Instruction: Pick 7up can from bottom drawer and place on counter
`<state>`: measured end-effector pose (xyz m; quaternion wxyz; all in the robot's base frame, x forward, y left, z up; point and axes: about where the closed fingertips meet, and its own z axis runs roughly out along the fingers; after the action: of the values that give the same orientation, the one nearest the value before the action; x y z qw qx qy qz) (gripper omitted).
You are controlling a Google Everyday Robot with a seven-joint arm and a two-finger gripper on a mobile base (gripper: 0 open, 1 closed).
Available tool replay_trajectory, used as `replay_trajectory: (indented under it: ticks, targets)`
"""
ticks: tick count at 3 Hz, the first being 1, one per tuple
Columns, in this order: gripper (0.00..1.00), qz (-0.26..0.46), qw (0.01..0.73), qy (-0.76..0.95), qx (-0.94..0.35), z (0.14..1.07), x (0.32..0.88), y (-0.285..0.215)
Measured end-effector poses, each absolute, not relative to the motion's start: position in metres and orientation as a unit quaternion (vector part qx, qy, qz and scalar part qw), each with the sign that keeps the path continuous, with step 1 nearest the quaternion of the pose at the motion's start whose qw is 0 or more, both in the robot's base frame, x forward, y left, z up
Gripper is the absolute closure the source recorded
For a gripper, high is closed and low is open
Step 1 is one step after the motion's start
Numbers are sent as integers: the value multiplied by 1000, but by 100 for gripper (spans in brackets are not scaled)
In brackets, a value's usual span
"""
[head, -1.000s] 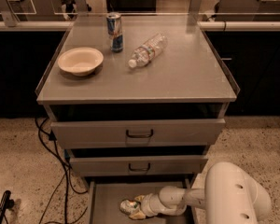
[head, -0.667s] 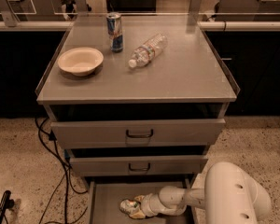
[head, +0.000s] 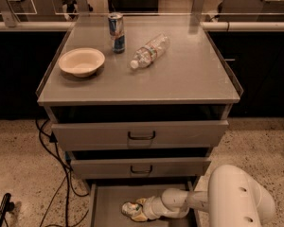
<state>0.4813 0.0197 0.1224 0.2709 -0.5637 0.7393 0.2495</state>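
my gripper [head: 135, 210] is down in the open bottom drawer [head: 108, 203], reached in from the right. its yellowish fingers [head: 141, 217] sit on either side of the 7up can [head: 128, 208], clamped on it. the can lies low over the drawer's grey floor, near the middle. up on the counter [head: 189, 79] a cream bowl [head: 81, 61] sits at the left. a blue-and-silver slim can [head: 116, 32] stands behind it, and a clear water bottle [head: 149, 51] lies on its side just right of that can.
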Motion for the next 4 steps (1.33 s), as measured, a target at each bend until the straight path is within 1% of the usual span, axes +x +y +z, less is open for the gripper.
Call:
replay_trajectory:
  ticks: [2,4]
  targets:
    - [100,270,271,722,-576,156,477,17]
    - [100,270,292,690,-604,231,465,-5]
